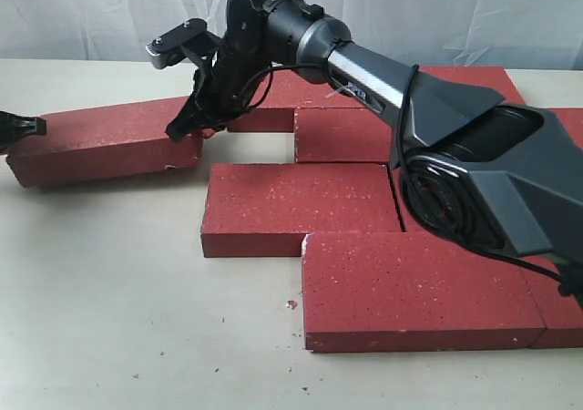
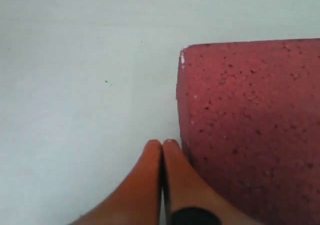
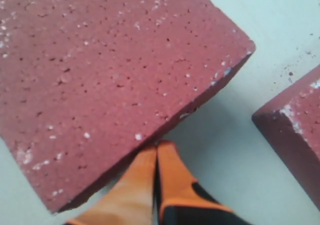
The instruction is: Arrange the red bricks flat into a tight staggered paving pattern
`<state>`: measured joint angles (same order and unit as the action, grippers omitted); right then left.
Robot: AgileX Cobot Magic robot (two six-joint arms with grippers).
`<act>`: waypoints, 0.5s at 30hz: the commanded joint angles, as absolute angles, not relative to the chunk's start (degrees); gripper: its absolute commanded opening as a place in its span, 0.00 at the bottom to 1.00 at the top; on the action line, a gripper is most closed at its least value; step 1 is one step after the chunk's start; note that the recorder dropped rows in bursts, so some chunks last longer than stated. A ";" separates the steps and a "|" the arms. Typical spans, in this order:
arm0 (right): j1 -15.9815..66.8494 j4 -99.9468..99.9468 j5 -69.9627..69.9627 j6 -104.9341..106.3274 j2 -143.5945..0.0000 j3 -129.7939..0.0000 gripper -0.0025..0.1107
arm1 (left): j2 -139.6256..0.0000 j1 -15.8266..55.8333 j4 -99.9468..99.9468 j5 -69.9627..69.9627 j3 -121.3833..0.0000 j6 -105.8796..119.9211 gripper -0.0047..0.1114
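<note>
Several red bricks lie flat on the pale table. One loose brick (image 1: 105, 141) is held up off the table at the left, slightly askew, squeezed between my two grippers. The others form staggered rows: a middle brick (image 1: 296, 205), a front brick (image 1: 414, 287) and back bricks (image 1: 342, 135). My left gripper (image 1: 36, 125) is shut and empty at the loose brick's left end; its tips (image 2: 162, 144) sit beside that brick's corner (image 2: 250, 125). My right gripper (image 1: 173, 132) reaches across the middle, shut and empty. Its tips (image 3: 157, 147) press against the side edge of the loose brick (image 3: 110, 75) near its right end.
The right arm (image 1: 437, 128) stretches over the laid bricks and hides some of them. A neighbouring brick's corner (image 3: 295, 135) lies close to the right gripper. Small crumbs (image 1: 291, 303) lie on the table (image 1: 109, 292) in front of the bricks.
</note>
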<state>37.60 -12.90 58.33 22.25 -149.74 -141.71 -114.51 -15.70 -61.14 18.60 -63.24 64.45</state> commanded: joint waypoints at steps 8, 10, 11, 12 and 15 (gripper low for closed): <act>38.07 -10.58 62.08 22.36 -150.95 -141.92 0.02 | -115.48 -13.52 -66.11 17.32 -63.42 68.21 0.04; 38.07 -10.58 62.08 22.36 -151.70 -141.92 0.02 | -116.36 -13.52 -66.11 15.42 -63.42 68.21 0.04; 38.07 -10.58 61.85 22.36 -152.31 -141.92 0.02 | -116.71 -13.52 -66.26 13.38 -63.42 68.21 0.04; 37.97 -10.58 61.71 22.36 -152.54 -141.92 0.02 | -116.91 -13.52 -66.72 11.97 -63.42 68.21 0.04; 37.97 -10.43 61.98 22.36 -152.72 -141.92 0.02 | -117.02 -13.63 -68.30 11.21 -63.42 68.21 0.04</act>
